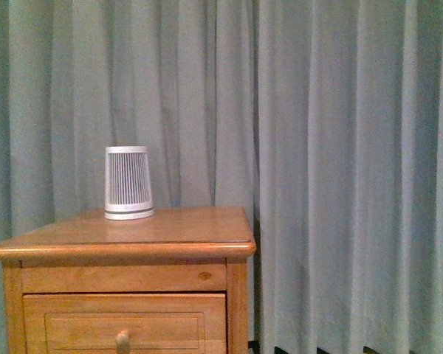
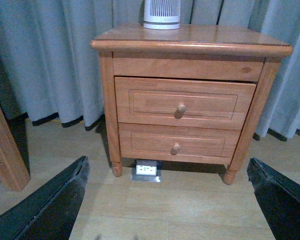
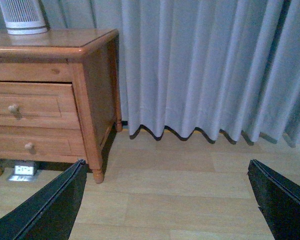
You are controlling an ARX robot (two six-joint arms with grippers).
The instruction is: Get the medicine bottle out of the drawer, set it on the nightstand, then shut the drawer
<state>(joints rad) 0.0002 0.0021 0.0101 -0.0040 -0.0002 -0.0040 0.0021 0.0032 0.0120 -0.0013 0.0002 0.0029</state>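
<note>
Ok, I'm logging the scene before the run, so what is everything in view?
curtain: one, pale grey-green, behind everything
floor: one, pale wood
nightstand: one, honey-brown wood, against the curtain
upper drawer: one, honey-brown, under the top
lower drawer: one, honey-brown, beneath the upper
knobs: two, wooden, one per drawer
slatted cone: one, white with dark slats, on the nightstand top
floor socket: one, silver, under the nightstand
medicine bottle: none in view
left fingers: two, black, apart
right fingers: two, black, apart

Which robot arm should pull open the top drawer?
Probably left. The left claw faces the honey-brown wooden upper drawer and its small round wooden knob squarely; the right claw faces mostly grey pleated curtain.
</note>
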